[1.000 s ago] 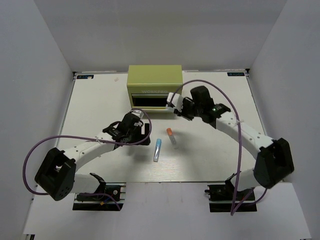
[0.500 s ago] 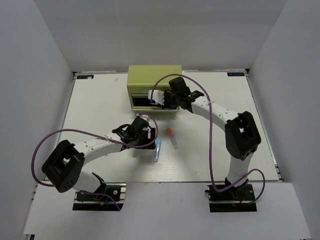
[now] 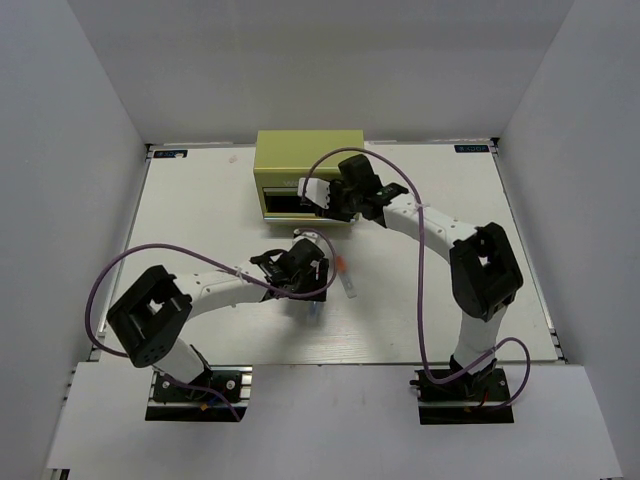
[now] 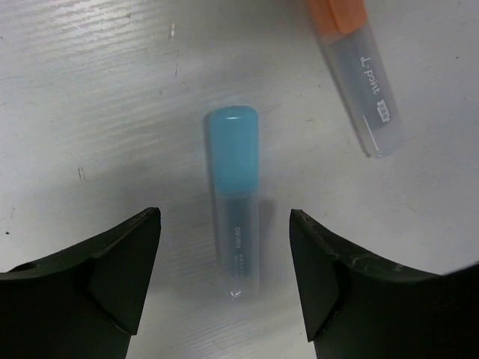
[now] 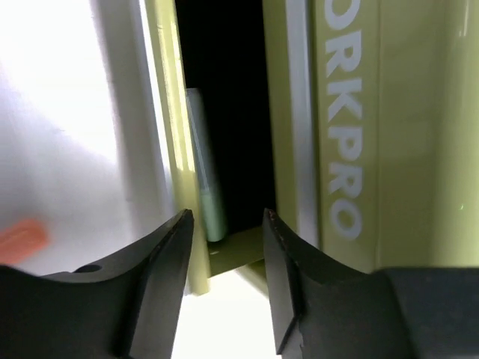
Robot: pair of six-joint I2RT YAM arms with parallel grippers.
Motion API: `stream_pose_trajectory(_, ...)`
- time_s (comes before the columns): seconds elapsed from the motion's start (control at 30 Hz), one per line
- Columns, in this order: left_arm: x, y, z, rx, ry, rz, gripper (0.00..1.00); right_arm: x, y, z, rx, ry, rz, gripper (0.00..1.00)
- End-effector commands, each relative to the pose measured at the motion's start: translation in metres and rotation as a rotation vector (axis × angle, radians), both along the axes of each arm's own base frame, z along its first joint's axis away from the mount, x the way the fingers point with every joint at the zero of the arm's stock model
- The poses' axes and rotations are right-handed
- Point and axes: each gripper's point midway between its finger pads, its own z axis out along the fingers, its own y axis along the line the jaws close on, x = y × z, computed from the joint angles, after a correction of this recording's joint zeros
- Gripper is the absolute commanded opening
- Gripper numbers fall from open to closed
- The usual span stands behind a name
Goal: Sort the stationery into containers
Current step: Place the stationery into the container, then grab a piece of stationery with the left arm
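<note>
The light blue pen (image 4: 233,194) lies on the table between my left gripper's (image 4: 224,262) open jaws, not touched. In the top view the left gripper (image 3: 314,283) hovers over it and hides most of it. The orange-capped pen (image 4: 352,60) lies just right of it, also seen in the top view (image 3: 343,270). My right gripper (image 5: 227,224) is open and empty at the open lower drawer (image 5: 168,149) of the yellow-green chest (image 3: 308,165). A mint green pen (image 5: 203,179) lies inside that drawer. The right gripper (image 3: 322,200) is at the drawer's right end. The red and purple pens are not in view.
The chest stands at the back middle of the white table (image 3: 440,300). Its front shows WORKPRO lettering (image 5: 346,142). White walls enclose the table on three sides. Purple cables loop off both arms.
My left gripper has moved right and now sits over the light blue pen. My right gripper has moved left at the open drawer and is still moving.
</note>
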Motion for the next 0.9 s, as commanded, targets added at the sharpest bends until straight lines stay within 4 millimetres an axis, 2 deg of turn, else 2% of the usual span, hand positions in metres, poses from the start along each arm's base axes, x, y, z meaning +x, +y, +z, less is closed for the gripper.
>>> stream_pose_trajectory(0.0,0.006,-0.003,0.006,0.017,-0.029,0.037,0.78,-0.012,0.001,0.044,0.143,0.007,-0.037,0.48)
stream_pose_trajectory(0.03,0.004,-0.006,0.006,0.017,-0.029,0.026,0.78,-0.022,-0.003,0.054,0.171,0.015,-0.039,0.46)
stream_pose_trajectory(0.1,0.005,-0.002,0.005,0.04,-0.029,0.047,0.73,-0.034,-0.008,0.054,0.222,0.086,-0.08,0.42)
stream_pose_trajectory(0.13,0.002,-0.003,-0.002,0.057,-0.017,0.038,0.71,-0.045,-0.011,0.065,0.254,0.089,-0.073,0.41)
stream_pose_trajectory(0.17,0.003,-0.002,-0.003,0.066,-0.014,0.05,0.7,-0.048,-0.014,0.067,0.276,0.11,-0.095,0.41)
stream_pose_trajectory(0.2,0.003,-0.001,-0.007,0.076,-0.007,0.049,0.66,-0.055,-0.018,0.059,0.281,0.145,-0.113,0.41)
stream_pose_trajectory(0.23,-0.001,-0.002,-0.012,0.094,0.007,0.04,0.63,-0.063,-0.022,0.066,0.302,0.138,-0.117,0.41)
stream_pose_trajectory(0.27,0.003,-0.004,-0.012,0.096,0.002,0.053,0.61,-0.067,-0.027,0.06,0.304,0.162,-0.131,0.41)
stream_pose_trajectory(0.3,0.003,-0.005,-0.013,0.105,0.009,0.052,0.57,-0.07,-0.03,0.065,0.319,0.16,-0.14,0.41)
stream_pose_trajectory(0.33,0.002,-0.006,-0.016,0.123,0.011,0.047,0.56,-0.076,-0.036,0.057,0.315,0.179,-0.156,0.41)
stream_pose_trajectory(0.37,0.003,-0.003,-0.026,0.161,0.023,0.053,0.54,-0.078,-0.039,0.056,0.316,0.183,-0.16,0.41)
stream_pose_trajectory(0.43,0.005,-0.001,-0.029,0.204,0.037,0.058,0.47,-0.082,-0.046,0.06,0.33,0.186,-0.179,0.41)
stream_pose_trajectory(0.53,0.006,0.001,-0.032,0.243,0.027,0.06,0.41,-0.089,-0.058,0.047,0.321,0.217,-0.211,0.48)
stream_pose_trajectory(0.6,0.008,0.003,-0.025,0.235,0.007,0.068,0.38,-0.095,-0.069,0.041,0.322,0.235,-0.249,0.63)
stream_pose_trajectory(0.63,0.014,0.004,-0.013,0.214,-0.019,0.088,0.35,-0.096,-0.072,0.04,0.328,0.247,-0.265,0.71)
stream_pose_trajectory(0.7,0.02,0.004,-0.002,0.188,-0.044,0.09,0.29,-0.1,-0.083,0.032,0.336,0.271,-0.308,0.78)
stream_pose_trajectory(0.73,0.032,0.005,0.012,0.181,-0.092,0.103,0.18,-0.107,-0.086,0.029,0.342,0.293,-0.317,0.78)
stream_pose_trajectory(0.77,0.036,0.001,0.019,0.17,-0.105,0.097,0.12,-0.11,-0.09,0.021,0.339,0.316,-0.337,0.78)
stream_pose_trajectory(0.83,0.049,0.004,0.032,0.167,-0.119,0.132,0.0,-0.111,-0.098,0.02,0.359,0.328,-0.371,0.78)
stream_pose_trajectory(0.87,0.058,-0.007,0.049,0.129,-0.147,0.137,0.0,-0.114,-0.101,0.016,0.36,0.334,-0.376,0.76)
